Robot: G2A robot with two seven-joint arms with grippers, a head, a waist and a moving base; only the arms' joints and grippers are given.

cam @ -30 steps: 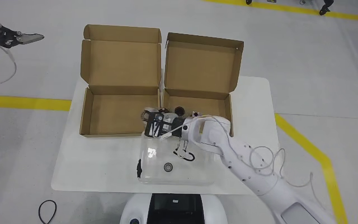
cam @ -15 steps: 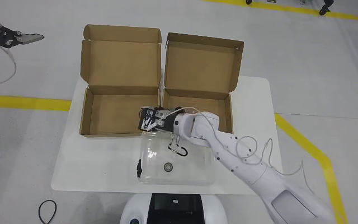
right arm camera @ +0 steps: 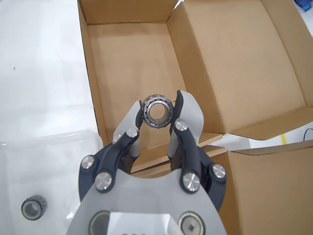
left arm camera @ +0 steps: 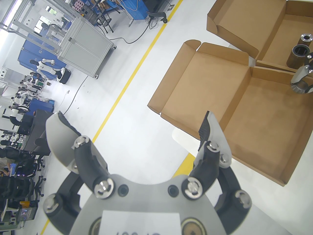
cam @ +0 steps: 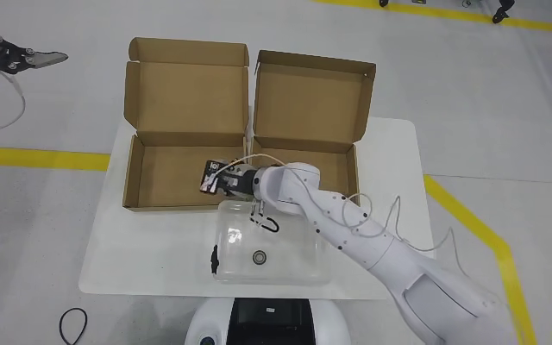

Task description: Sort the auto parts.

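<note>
Bearing (right arm camera: 157,113) sits clamped in the right gripper (right arm camera: 158,105). The two fingers are closed on its outer ring from either side, and its open bore faces the wrist camera. Gripper and bearing hang over the left box (cam: 168,177), a brown cardboard box with its lid folded back. They are above the part of its floor nearest the right box (cam: 310,108) and the clear tub (cam: 297,259). The bearing lies within the outline of the left box, close to the wall on the right box's side. Whether it touches the cardboard floor I cannot tell.

A second bearing (right arm camera: 33,206) lies on the bottom of the clear tub, well apart from the right gripper. The tub stands on the white surface (cam: 147,250), just in front of the two boxes, and the boxes stand side by side, touching.

In the right box, two dark metal sleeves (left arm camera: 297,56) stand upright next to each other, near the wall it shares with the left box.

The left gripper (left arm camera: 134,123) is spread wide open with nothing between its fingers. It hangs off to the left, away from the surface and above the grey floor, beyond the outer corner of the left box.
</note>
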